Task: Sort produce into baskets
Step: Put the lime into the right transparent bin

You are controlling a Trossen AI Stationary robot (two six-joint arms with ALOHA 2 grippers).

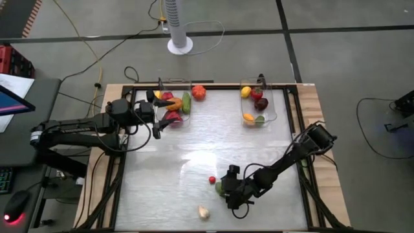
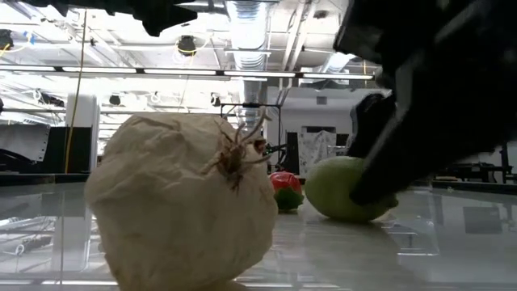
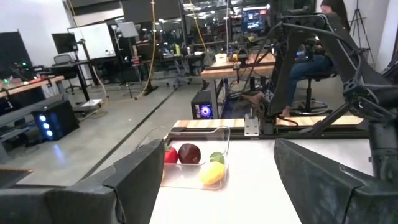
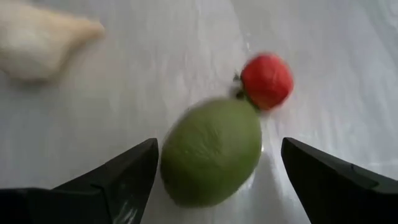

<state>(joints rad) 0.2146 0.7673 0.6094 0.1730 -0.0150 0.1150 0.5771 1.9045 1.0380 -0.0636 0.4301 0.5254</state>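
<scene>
A green fruit [image 4: 211,152] lies on the white table top near the front, beside a small red piece [image 4: 267,81]; it also shows in the high view [image 1: 220,188]. My right gripper [image 1: 225,190] is open, low over the table, with one finger on either side of the green fruit. A pale whitish bulb [image 1: 204,211] lies nearer the front edge. My left gripper [image 1: 157,122] is open and empty beside the left clear basket [image 1: 173,83], which holds several pieces. The right clear basket [image 1: 270,103] holds several more. My right gripper comes at the green fruit low and at a slant from the table's right. One finger [image 4: 134,168] stands right against the fruit's side [image 4: 171,165], and the other [image 4: 323,171] is well apart from it. I cannot tell whether the near finger touches. The fruit rests on the table.
An orange fruit [image 1: 198,92] lies on the table just right of the left basket. The whitish bulb [image 2: 182,210] fills the low view's foreground. The table's middle is bare glossy surface [image 1: 213,139]. A person sits beyond the table in the left wrist view [image 3: 323,56].
</scene>
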